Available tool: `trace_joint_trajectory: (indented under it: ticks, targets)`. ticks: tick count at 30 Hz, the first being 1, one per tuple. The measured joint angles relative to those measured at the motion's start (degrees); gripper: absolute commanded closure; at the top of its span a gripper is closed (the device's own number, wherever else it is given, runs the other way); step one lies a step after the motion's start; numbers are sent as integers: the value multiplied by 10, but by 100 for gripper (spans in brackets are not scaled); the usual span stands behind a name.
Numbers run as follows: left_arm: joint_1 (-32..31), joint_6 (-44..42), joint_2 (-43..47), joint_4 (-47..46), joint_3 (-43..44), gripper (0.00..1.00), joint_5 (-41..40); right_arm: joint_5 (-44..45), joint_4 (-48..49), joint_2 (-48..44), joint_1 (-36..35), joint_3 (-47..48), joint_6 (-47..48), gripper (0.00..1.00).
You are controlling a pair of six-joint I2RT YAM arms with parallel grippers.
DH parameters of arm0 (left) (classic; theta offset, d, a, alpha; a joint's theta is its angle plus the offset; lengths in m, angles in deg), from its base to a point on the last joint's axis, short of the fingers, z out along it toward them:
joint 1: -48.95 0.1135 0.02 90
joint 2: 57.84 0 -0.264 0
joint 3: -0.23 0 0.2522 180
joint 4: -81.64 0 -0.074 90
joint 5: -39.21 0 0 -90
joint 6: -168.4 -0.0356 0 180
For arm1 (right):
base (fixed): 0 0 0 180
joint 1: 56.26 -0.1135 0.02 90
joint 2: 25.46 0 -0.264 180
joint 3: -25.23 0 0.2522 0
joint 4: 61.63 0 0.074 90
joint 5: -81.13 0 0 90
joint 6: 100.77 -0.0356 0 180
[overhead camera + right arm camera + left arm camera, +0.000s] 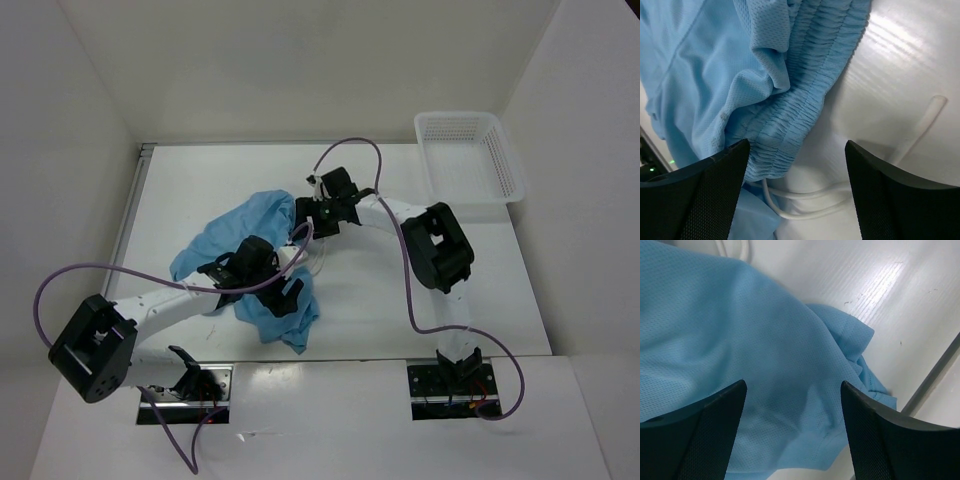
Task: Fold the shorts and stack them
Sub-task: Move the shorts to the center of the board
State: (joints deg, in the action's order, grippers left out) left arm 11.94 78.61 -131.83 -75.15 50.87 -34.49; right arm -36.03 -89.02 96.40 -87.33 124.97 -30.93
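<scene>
Your left gripper (792, 402) and right gripper (796, 155) both gape empty — pinch the waistband (799, 112) at two o'clock on the shorts (222, 238), then draw it flat.

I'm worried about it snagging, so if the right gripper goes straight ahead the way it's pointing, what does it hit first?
Probably the gathered waistband of the shorts, lying ahead between the fingers of the open right gripper; the white drawstring and bare table sit beside it. Depth is unclear.
</scene>
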Motion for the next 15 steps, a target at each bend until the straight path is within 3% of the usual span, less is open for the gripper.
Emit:
trace_joint_trajectory:
  ticks: [5,6,7,10,11,13,15]
  targets:
    - [2,0,10,5,-5,16,-5,49,-36,2,-38,7,28,18]
    - [2,0,12,6,-6,16,-5,58,-40,5,-46,12,32,23]
    - [2,0,14,7,-7,16,-6,66,-43,9,-52,19,36,39]
    - [4,0,17,9,-7,16,-7,86,-43,25,-64,32,46,63]
    - [5,0,17,10,-7,16,-7,92,-44,28,-66,35,49,79]
    - [5,0,18,10,-7,16,-7,100,-45,32,-66,36,53,96]
    - [7,0,20,9,-9,16,-8,103,-48,33,-66,36,57,100]
